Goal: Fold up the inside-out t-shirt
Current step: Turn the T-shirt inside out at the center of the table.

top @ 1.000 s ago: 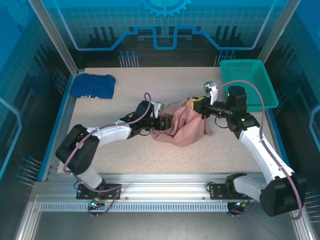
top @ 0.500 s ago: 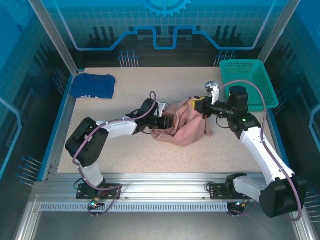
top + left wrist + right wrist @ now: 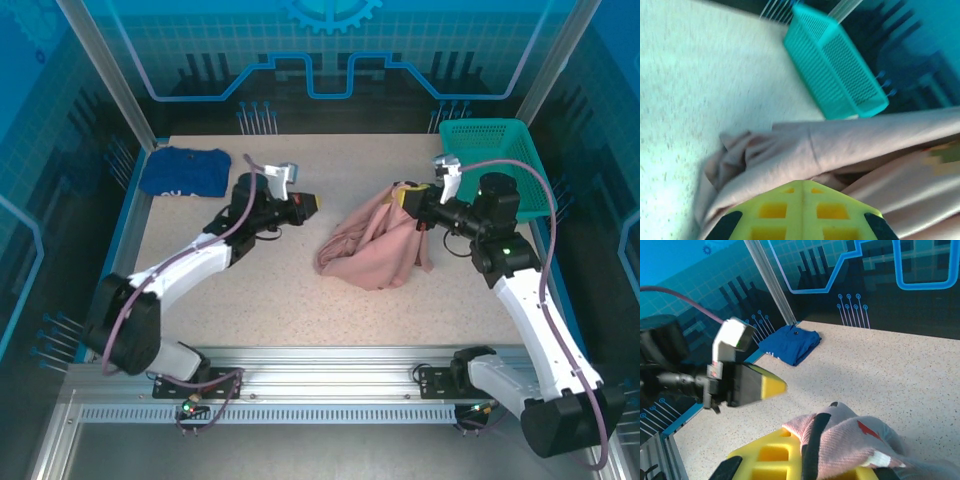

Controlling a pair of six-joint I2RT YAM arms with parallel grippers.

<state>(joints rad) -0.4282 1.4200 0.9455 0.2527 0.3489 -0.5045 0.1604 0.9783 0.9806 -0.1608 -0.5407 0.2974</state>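
A folded dark-blue cloth garment (image 3: 185, 170) lies at ten o'clock on the table (image 3: 270, 300). The left gripper (image 3: 314, 203), pinched together and empty, hangs at ten o'clock of the crumpled dusty-pink cloth t-shirt (image 3: 372, 252), heaped right of centre. The right gripper (image 3: 404, 195) clamps its raised one-o'clock edge. The left should probably take an opposite hem, spreading it flat.

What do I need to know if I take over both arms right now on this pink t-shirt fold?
The left gripper is shut and empty, left of the shirt and apart from it.
The right gripper is shut on the soft dusty-pink cloth t-shirt, pinching its upper right edge.
The shirt lies bunched at table centre-right, near the teal plastic mesh basket. The dark blue folded garment lies at the far left corner.
Done: no fold visible.
Left: spread the shirt flat, then fold it.
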